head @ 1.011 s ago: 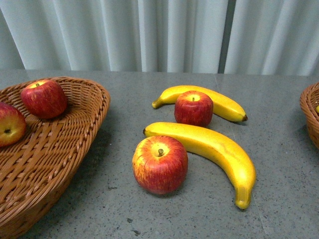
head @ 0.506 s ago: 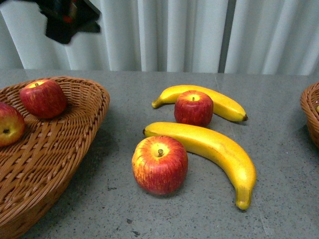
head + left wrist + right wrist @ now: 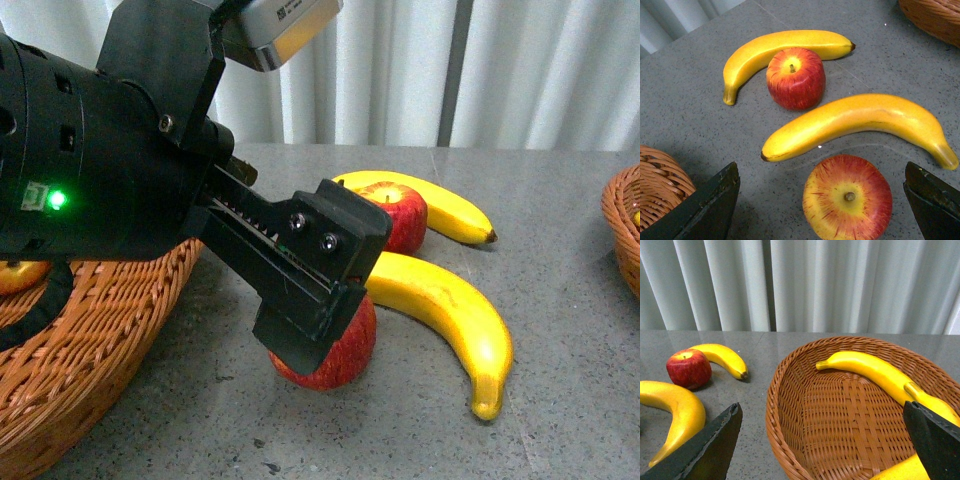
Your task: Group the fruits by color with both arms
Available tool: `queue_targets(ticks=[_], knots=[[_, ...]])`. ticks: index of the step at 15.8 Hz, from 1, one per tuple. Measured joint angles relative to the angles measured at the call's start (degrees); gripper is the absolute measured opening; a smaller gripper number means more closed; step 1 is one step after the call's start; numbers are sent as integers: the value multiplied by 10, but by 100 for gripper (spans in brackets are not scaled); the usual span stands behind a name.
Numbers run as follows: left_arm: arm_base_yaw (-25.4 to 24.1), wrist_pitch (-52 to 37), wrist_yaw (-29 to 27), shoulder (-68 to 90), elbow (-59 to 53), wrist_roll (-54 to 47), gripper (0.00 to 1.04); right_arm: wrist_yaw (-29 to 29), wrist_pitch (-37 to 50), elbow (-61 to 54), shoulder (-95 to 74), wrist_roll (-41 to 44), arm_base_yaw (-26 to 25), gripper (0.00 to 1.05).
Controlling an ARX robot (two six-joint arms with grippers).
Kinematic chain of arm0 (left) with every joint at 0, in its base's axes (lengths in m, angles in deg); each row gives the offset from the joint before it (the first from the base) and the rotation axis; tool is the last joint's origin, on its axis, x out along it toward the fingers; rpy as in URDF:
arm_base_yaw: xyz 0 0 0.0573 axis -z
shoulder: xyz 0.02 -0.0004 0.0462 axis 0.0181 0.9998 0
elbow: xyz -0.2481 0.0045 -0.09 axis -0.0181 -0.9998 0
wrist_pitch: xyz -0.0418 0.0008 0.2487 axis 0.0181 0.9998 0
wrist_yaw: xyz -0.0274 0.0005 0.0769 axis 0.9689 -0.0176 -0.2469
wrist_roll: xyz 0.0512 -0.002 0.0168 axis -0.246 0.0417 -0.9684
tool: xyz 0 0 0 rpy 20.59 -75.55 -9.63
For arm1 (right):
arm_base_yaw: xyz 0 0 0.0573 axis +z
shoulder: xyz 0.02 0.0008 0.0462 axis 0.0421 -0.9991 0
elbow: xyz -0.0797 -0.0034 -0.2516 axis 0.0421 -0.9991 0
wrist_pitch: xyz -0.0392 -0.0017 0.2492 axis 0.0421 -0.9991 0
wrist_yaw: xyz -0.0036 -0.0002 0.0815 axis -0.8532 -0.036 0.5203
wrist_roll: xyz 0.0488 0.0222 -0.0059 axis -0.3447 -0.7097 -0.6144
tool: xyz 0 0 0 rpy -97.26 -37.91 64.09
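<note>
My left arm (image 3: 110, 170) fills the left of the front view, and its black finger (image 3: 315, 285) covers most of the near red apple (image 3: 345, 355). In the left wrist view the left gripper (image 3: 821, 195) is open, with that apple (image 3: 847, 197) between its two fingers and touched by neither. Beyond it lie the long near banana (image 3: 855, 122), the far apple (image 3: 795, 77) and the far banana (image 3: 775, 45). The right gripper (image 3: 820, 440) hangs open over the right basket (image 3: 790, 365), which holds yellow bananas (image 3: 865, 367).
The left wicker basket (image 3: 100, 340) sits under my left arm, with a bit of an apple (image 3: 20, 275) showing in it. The right basket's rim (image 3: 622, 225) cuts the front view's right edge. Grey curtains close off the back of the table.
My left arm has come down from the upper left into the front view and now stands over the near apple, hiding the back of the left basket. The fruits have not moved.
</note>
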Motion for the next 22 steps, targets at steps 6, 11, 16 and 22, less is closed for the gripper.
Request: queue_targets(ticks=[6,11,16,22], knots=[[-13,-34,31,77,8,15,98,0,0,0,0,0,0,98],[2,-36,47,115,21,13,98,0,0,0,0,0,0,98],[7,-28,49,140,26,12,98,0,0,0,0,0,0,98],[4,-23,45,136,27,8,67,0,0,0,0,0,0,98]])
